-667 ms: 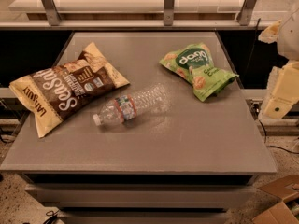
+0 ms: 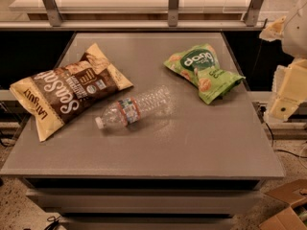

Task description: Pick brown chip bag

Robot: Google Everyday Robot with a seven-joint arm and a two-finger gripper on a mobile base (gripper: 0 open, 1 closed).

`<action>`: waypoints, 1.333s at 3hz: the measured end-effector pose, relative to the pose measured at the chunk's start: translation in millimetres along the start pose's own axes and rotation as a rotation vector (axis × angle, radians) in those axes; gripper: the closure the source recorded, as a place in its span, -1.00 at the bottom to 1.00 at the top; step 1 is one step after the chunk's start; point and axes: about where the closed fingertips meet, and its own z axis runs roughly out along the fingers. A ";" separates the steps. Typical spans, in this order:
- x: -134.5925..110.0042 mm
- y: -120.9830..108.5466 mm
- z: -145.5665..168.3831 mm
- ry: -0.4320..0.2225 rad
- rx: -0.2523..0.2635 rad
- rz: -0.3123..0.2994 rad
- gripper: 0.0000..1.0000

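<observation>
The brown chip bag [image 2: 69,90] lies flat on the left side of the grey table [image 2: 192,147]. It is dark brown with cream-yellow ends and big white lettering, and is the largest item here. My gripper [image 2: 287,94] shows as cream-white parts at the right edge of the camera view, beyond the table's right side. It is far from the bag and holds nothing that I can see.
A clear plastic water bottle [image 2: 134,109] lies on its side in the middle of the table. A smaller green snack bag [image 2: 201,71] lies at the back right. A railing with metal posts [image 2: 173,4] runs behind the table. Cardboard boxes [image 2: 288,207] sit on the floor at the lower right.
</observation>
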 end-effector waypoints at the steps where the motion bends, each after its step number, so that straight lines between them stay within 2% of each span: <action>1: -33.3 5.9 -1.9 -0.025 -0.018 -0.136 -1.00; 2: -80.0 10.9 -0.2 -0.049 -0.030 -0.288 -1.00; 3: -142.0 19.5 1.6 -0.067 -0.026 -0.453 -1.00; 4: -143.7 19.4 -0.2 -0.070 -0.019 -0.456 -1.00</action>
